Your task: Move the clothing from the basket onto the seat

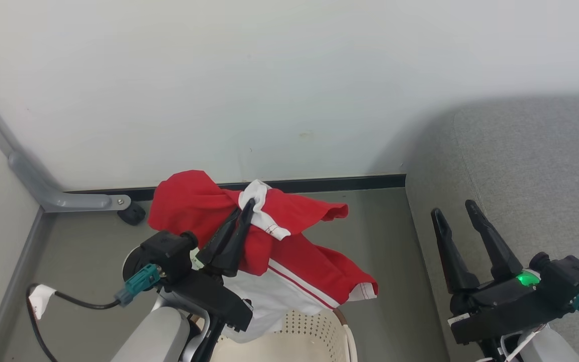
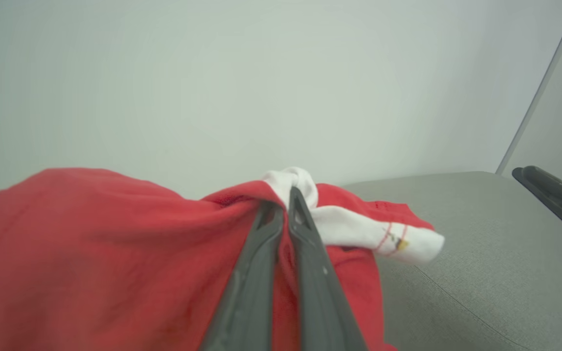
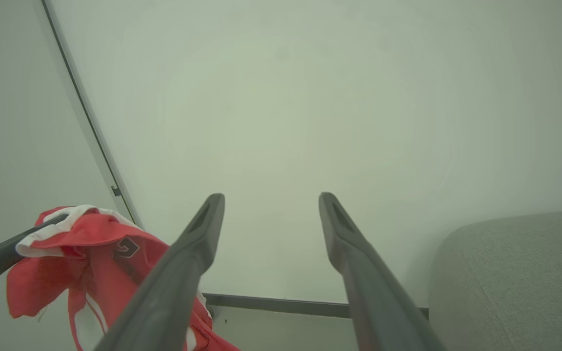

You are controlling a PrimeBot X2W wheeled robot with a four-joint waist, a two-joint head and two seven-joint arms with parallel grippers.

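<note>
The red and white clothing [image 1: 294, 256] hangs in the air above the basket [image 1: 314, 332], draped over my left gripper [image 1: 247, 207], which is shut on a bunched fold of it. Close up, the left wrist view has the clothing [image 2: 95, 253] pinched between the left gripper's [image 2: 283, 202] dark fingers. The grey seat [image 1: 531, 176] stands to the right. In front of the seat's edge, my right gripper [image 1: 455, 211] is open and holds nothing. The right wrist view has that gripper [image 3: 271, 200] open toward the wall, the clothing [image 3: 90, 253] at lower left and the seat [image 3: 520, 273] at lower right.
A pale wall with a black baseboard [image 1: 319, 183] closes the back. A grey metal bracket [image 1: 63, 198] and a small black foot [image 1: 132, 214] sit at the left corner. Grey floor [image 1: 390, 251] lies between the basket and the seat.
</note>
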